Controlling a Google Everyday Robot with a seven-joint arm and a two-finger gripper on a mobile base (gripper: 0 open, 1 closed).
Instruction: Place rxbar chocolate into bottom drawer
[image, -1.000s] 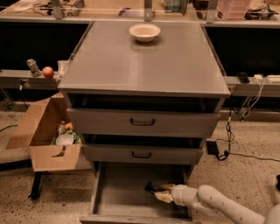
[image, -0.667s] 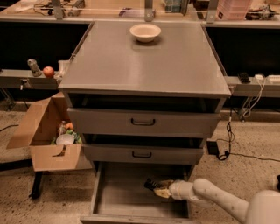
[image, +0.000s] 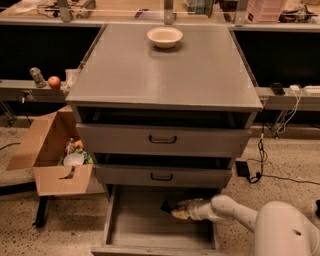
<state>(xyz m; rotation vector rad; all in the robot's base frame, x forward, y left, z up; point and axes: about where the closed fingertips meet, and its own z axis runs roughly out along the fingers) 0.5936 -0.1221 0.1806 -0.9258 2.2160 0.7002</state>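
Observation:
The bottom drawer (image: 150, 231) is pulled open, with its flat grey floor showing. My gripper (image: 176, 208) reaches in from the right and sits low over the back right part of the drawer floor. It is letting go of the rxbar chocolate (image: 167, 205), a small dark bar that sticks out to the left of the fingertips. The bar is inside the drawer's outline, at or just above the floor; I cannot tell whether it touches. My white arm (image: 235, 212) crosses the drawer's right wall.
The two upper drawers (image: 162, 140) stand slightly open above the gripper. A cream bowl (image: 165, 36) sits on the cabinet top. An open cardboard box (image: 55, 155) with items stands at the left. Cables and a power brick (image: 243, 168) lie on the floor at the right.
The gripper with the bar has shifted slightly left and deeper into the drawer. The arm's large white elbow has come into view at the bottom right.

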